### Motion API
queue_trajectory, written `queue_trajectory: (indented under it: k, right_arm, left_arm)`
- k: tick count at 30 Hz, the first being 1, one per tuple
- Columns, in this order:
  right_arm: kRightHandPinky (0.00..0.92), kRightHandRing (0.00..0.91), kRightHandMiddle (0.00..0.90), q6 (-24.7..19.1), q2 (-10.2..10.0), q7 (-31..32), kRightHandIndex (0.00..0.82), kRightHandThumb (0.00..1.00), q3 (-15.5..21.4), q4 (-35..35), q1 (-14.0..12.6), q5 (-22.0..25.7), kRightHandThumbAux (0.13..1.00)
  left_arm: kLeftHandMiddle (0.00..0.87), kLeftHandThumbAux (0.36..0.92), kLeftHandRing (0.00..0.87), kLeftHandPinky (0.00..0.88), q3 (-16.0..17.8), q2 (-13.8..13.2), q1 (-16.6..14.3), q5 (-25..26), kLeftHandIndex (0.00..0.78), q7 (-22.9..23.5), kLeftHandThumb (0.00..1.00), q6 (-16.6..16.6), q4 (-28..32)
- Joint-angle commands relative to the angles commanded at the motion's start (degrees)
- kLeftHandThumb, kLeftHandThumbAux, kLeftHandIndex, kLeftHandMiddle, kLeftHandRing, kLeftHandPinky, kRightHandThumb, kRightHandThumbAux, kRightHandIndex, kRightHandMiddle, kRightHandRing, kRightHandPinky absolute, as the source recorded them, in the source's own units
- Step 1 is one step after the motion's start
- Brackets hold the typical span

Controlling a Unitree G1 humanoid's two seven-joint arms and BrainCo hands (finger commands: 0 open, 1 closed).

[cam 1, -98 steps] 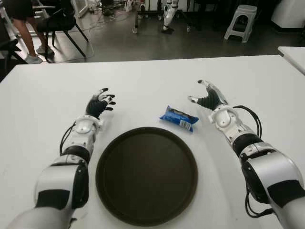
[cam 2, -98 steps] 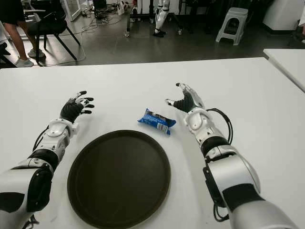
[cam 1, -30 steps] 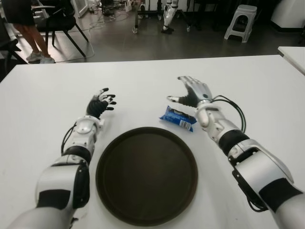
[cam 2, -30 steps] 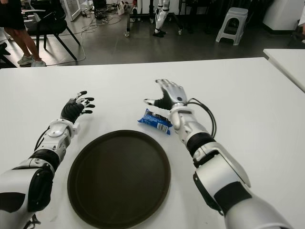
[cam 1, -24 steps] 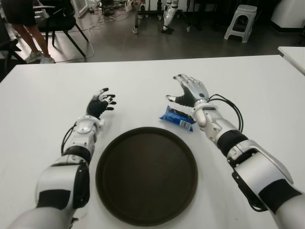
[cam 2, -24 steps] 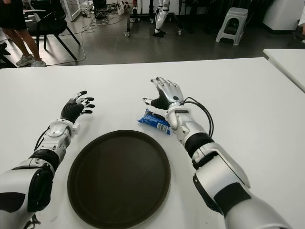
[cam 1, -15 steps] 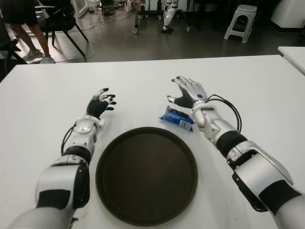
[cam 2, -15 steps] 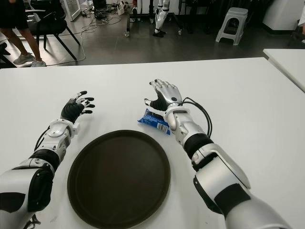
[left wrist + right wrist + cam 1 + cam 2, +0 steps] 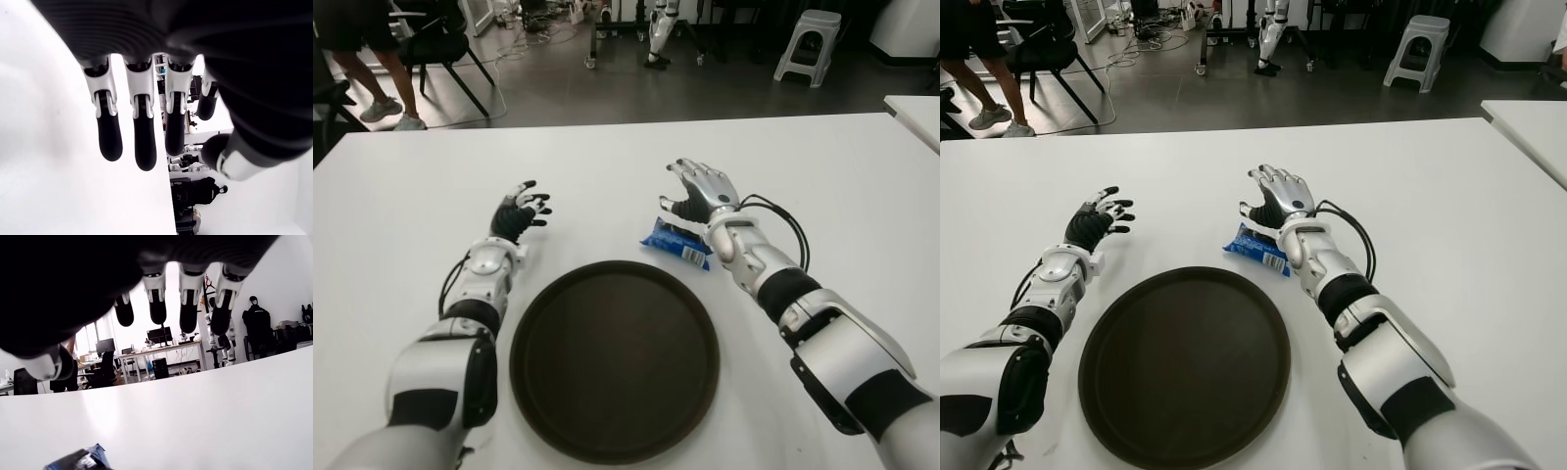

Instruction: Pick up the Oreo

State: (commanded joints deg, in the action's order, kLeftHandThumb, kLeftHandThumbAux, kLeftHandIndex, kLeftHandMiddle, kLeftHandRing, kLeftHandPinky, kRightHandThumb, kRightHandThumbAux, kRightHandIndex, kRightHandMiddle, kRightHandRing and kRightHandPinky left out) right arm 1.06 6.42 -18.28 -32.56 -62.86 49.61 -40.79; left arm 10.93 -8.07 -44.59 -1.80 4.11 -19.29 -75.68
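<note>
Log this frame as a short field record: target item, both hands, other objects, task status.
target: Oreo packet, blue, lying on the white table just beyond the tray's far right rim
right hand: right hand open, fingers spread, above the packet's far end; not grasping it
left hand: left hand open, idle, shows left of the tray's far side
other objects: round dark tray, nothing on it
task status: Oreo not yet picked up

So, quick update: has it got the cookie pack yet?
Not yet. Right hand open above Oreo pack, which lies on table. Left hand open, idle beside tray. Nothing blocking.
</note>
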Motion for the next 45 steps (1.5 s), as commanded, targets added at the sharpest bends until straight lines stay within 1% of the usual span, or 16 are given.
queue_trajectory:
  k: [3,7,10,21,23,25,31,34,35,37,39,41,43,45]
  right_arm:
    - [0.184,0.123,0.068,0.1,0.1,-0.2,0.0,0.448,-0.2,0.0,0.0,-0.1,0.36]
    - [0.199,0.13,0.072,0.1,0.2,-0.2,0.004,0.444,-0.5,0.0,0.1,-0.3,0.361]
    - [0.203,0.12,0.058,0.2,0.4,0.0,0.001,0.452,-0.8,0.0,0.1,-0.2,0.352]
    - [0.189,0.113,0.055,0.7,0.6,0.5,0.002,0.439,-1.3,-0.1,0.1,-0.2,0.347]
    - [0.211,0.124,0.067,0.7,0.7,0.5,0.005,0.396,-1.6,-0.3,0.1,-0.5,0.355]
    - [0.229,0.132,0.082,0.9,0.7,0.5,0.016,0.323,-1.8,-0.5,0.2,-0.5,0.366]
    - [0.253,0.157,0.11,1.4,0.7,0.4,0.041,0.235,-1.6,-1.2,0.4,-0.1,0.401]
    - [0.264,0.175,0.127,1.8,0.7,0.3,0.065,0.183,-1.3,-2.0,0.5,0.2,0.458]
    - [0.268,0.182,0.133,1.8,0.6,0.3,0.071,0.156,-1.2,-2.2,0.6,0.2,0.486]
    - [0.275,0.198,0.147,2.2,0.4,0.3,0.087,0.075,-0.9,-3.1,0.7,0.6,0.577]
    - [0.277,0.208,0.154,2.5,0.3,0.4,0.094,0.039,-0.5,-3.3,0.7,1.1,0.625]
    - [0.28,0.217,0.161,3.2,0.1,0.5,0.099,0.02,0.3,-3.4,0.6,1.8,0.655]
    - [0.281,0.226,0.169,3.8,0.1,0.5,0.108,0.008,0.9,-3.6,0.6,2.3,0.703]
    - [0.279,0.229,0.17,4.2,0.0,0.7,0.112,0.004,1.4,-3.7,0.6,2.6,0.727]
  left_arm:
    - [0.295,0.632,0.345,0.386,-0.1,0.0,-0.1,-0.1,0.144,-0.2,0.498,0.2,0.0]
    - [0.294,0.624,0.343,0.384,0.1,0.1,-0.1,0.1,0.138,0.0,0.496,0.5,0.0]
    - [0.293,0.621,0.343,0.388,0.3,0.1,-0.1,0.4,0.137,0.2,0.505,0.5,0.0]
    - [0.287,0.631,0.34,0.386,0.2,0.1,-0.1,0.6,0.143,0.1,0.505,0.6,0.0]
    - [0.289,0.63,0.339,0.383,0.1,0.1,-0.1,0.5,0.143,0.1,0.506,0.6,0.0]
    - [0.288,0.631,0.338,0.378,0.0,0.1,-0.1,0.4,0.139,0.0,0.505,0.6,0.0]
    - [0.288,0.636,0.339,0.378,-0.1,0.0,-0.1,0.3,0.137,-0.1,0.497,0.5,0.0]
    - [0.292,0.635,0.343,0.383,-0.1,0.0,-0.1,0.3,0.141,-0.2,0.499,0.2,0.0]
    - [0.293,0.634,0.344,0.384,-0.1,0.0,-0.1,0.3,0.143,-0.1,0.501,0.2,0.0]
    - [0.294,0.628,0.345,0.385,-0.1,0.0,-0.1,0.4,0.145,0.0,0.506,0.1,0.0]
    - [0.293,0.626,0.344,0.384,-0.1,0.0,-0.1,0.4,0.144,0.2,0.506,0.2,0.0]
    - [0.29,0.626,0.342,0.382,-0.2,0.0,-0.1,0.3,0.142,0.2,0.505,0.2,0.0]
    - [0.288,0.628,0.341,0.385,-0.2,0.0,-0.1,0.2,0.143,0.1,0.5,0.3,0.0]
    - [0.289,0.629,0.342,0.387,-0.4,0.0,-0.1,0.1,0.145,0.0,0.499,0.2,0.0]
